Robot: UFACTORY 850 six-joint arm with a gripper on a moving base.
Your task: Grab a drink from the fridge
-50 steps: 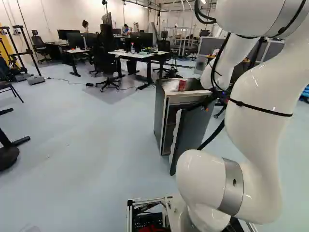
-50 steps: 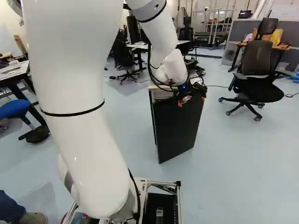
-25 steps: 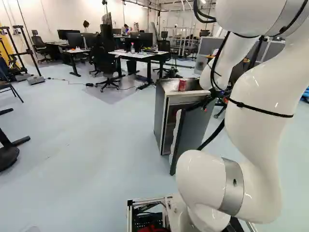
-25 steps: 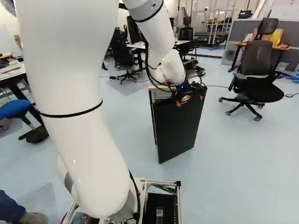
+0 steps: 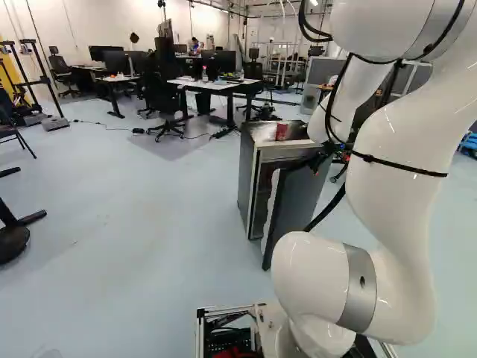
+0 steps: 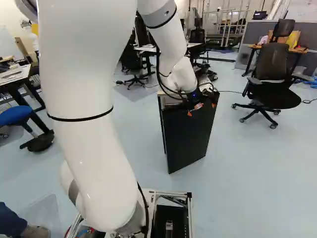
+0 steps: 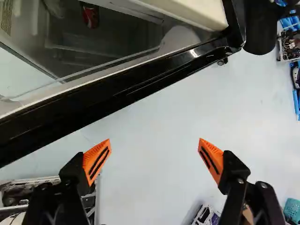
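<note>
- The fridge [image 5: 246, 183] stands on the floor [image 5: 149, 224] ahead of the base, its door [image 6: 188, 139] swung open.
- The door stands between the base and much of the fridge's opening; its outer face fills the front in the right base view, hiding the inside there.
- One red can [image 5: 281, 132] sits upright on top of the fridge.
- A second red can [image 7: 90, 15] shows in the wrist view, beyond the door's black edge, in what looks like the fridge's dark inside; its shelf is hard to tell.
- A desk [image 5: 216, 85] with a bottle [image 5: 205, 75] stands well behind the fridge.
- An office chair [image 6: 270, 94] is at the right of the right base view, a blue stool [image 6: 15, 115] at its left; both are well clear of the door.
- The gripper [image 6: 194, 109] is near the door's upper part, its orange pads [image 7: 97, 159] spread wide.
- Only floor shows between the pads: it holds nothing, and neither finger touches the door.
</note>
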